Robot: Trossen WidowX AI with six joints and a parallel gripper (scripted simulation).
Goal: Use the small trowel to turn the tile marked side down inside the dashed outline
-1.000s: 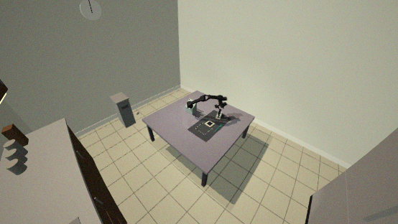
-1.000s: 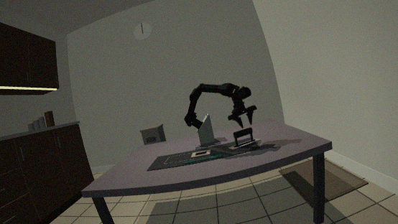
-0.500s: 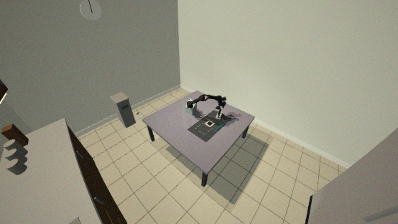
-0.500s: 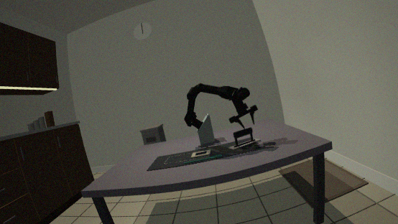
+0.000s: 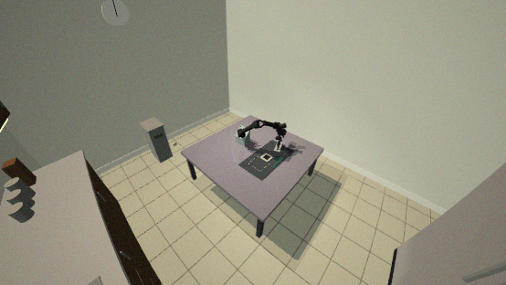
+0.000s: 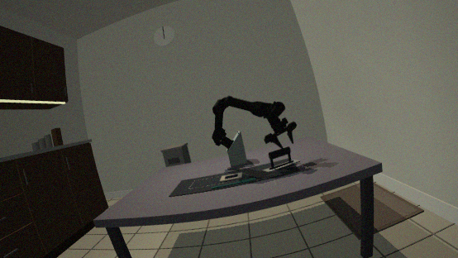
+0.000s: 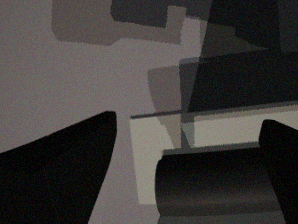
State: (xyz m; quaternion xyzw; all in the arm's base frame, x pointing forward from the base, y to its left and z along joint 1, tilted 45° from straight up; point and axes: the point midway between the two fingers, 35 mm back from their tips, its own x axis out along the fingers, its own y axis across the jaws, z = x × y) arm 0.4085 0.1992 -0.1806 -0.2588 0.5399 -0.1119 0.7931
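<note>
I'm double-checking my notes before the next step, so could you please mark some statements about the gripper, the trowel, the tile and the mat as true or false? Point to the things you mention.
1. The gripper [image 5: 279, 142] [image 6: 288, 145] [image 7: 189, 125] is clamped on the trowel [image 5: 278, 149] [image 6: 280, 151] [image 7: 215, 182]. False: its fingers stand apart, gripping nothing.
2. The tile [image 5: 267, 157] [image 6: 231, 177] shows a dark square on its upper face. True.
3. The trowel rests on top of the tile. False: it is apart from the tile, near one end of the mat [image 5: 262, 174] [image 6: 179, 191].
4. A teal strip [image 5: 278, 163] [image 6: 234, 183] lies near the tile. True.
5. The trowel's handle is white. False: it is black, above a pale blade.
</note>
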